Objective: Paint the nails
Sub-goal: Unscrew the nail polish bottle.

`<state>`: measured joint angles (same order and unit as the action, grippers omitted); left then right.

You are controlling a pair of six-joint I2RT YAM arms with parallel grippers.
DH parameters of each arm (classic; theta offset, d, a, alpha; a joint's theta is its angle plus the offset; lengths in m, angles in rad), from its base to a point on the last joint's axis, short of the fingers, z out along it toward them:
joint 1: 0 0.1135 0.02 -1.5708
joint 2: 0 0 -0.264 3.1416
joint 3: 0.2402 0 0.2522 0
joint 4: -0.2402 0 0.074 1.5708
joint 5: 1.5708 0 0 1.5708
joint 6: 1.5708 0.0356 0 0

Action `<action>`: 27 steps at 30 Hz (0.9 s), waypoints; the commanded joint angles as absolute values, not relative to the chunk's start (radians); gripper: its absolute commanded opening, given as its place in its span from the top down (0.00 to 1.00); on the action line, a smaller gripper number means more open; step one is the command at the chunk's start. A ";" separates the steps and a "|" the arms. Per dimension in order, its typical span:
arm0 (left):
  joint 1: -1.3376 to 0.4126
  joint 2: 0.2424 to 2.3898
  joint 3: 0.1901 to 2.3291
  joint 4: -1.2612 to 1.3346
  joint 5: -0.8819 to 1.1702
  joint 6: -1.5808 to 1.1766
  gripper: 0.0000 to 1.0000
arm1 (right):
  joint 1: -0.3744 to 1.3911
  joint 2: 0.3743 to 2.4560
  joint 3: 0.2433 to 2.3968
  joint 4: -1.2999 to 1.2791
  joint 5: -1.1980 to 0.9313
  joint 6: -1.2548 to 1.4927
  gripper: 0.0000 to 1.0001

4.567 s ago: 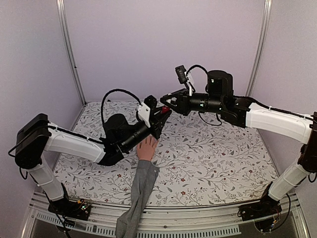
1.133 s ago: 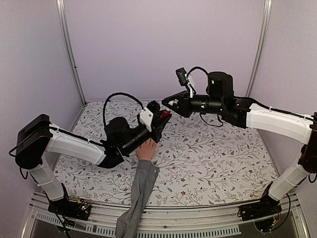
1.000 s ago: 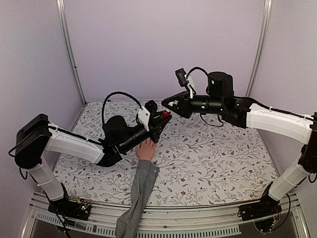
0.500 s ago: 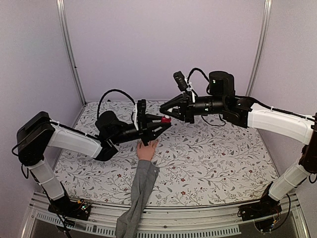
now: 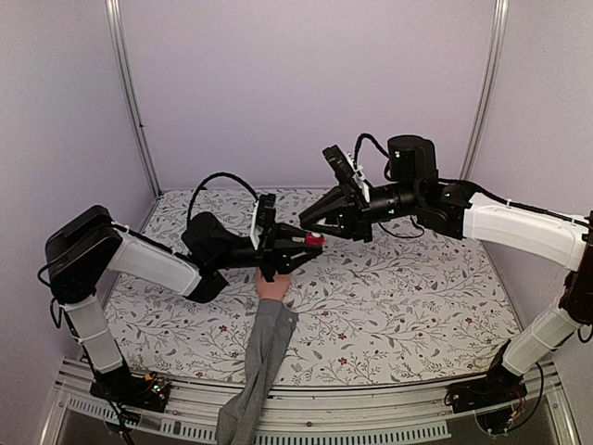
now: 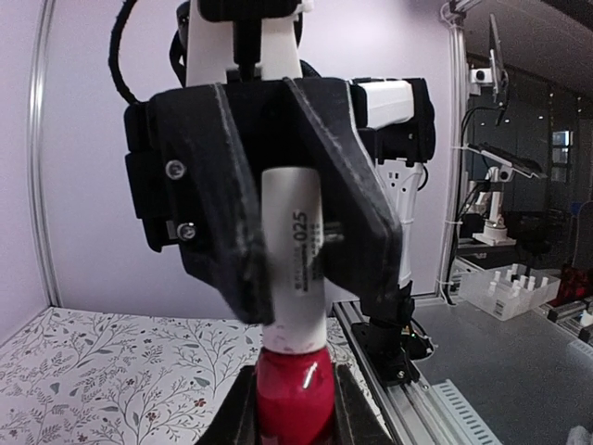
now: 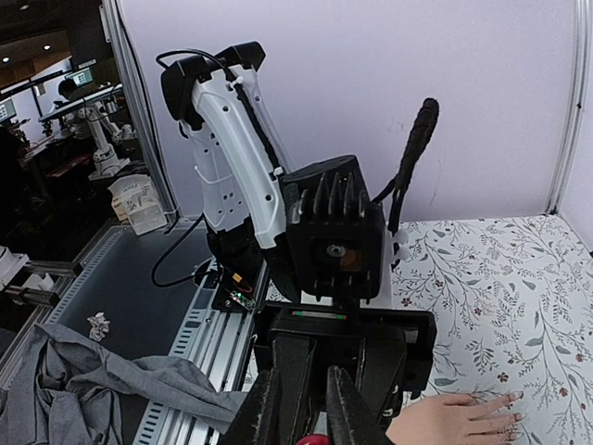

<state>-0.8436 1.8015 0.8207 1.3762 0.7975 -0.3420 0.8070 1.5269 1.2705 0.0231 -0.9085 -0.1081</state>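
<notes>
Above the white table covered in a floral-print cloth (image 5: 398, 297), your two arms meet nose to nose in mid-air. The left gripper (image 5: 298, 247) has its jaws narrowed onto the small red glass polish bottle (image 5: 315, 240), one finger pressed against each side of the glass in the left wrist view. The right gripper (image 5: 313, 225) faces it from the other side, and its black jaws are clamped on the white cylindrical cap (image 6: 293, 269) that rises from the bottle's neck, with dark printed digits showing between them. In the right wrist view the right fingers (image 7: 269, 408) stand close together with only a sliver of red at the bottom edge of the frame. Below the meeting point lies the peach, skin-coloured mannequin hand (image 5: 273, 286), palm down on the cloth, its grey fabric sleeve (image 5: 259, 362) trailing back over the table's near edge. From above, the left gripper covers its fingertips. From the right wrist, its fingers reach toward the right across the cloth, and the nails (image 7: 509, 399) at their tips are too small to tell whether any colour is on them. Bottle and cap hang clear above the hand, touching neither it nor the cloth.
</notes>
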 commanded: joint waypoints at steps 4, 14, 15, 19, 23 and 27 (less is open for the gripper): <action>-0.856 1.720 0.762 1.362 0.648 -0.207 1.00 | 0.824 1.486 1.272 0.042 -0.737 -0.088 0.50; -0.883 1.648 0.722 1.249 0.320 -0.049 1.00 | 0.815 1.381 1.196 0.119 -0.426 -0.007 0.05; -0.893 1.647 0.726 1.236 0.291 -0.031 1.00 | 0.815 1.381 1.194 0.115 -0.426 -0.003 0.02; -0.927 1.646 0.746 1.189 0.167 0.046 1.00 | 0.815 1.381 1.186 0.120 -0.394 0.072 0.01; -0.960 1.649 0.761 1.181 0.027 0.102 1.00 | 0.815 1.402 1.219 0.077 -0.356 0.108 0.01; -0.974 1.659 0.770 1.192 -0.058 0.117 1.00 | 0.815 1.423 1.240 0.061 -0.301 0.161 0.03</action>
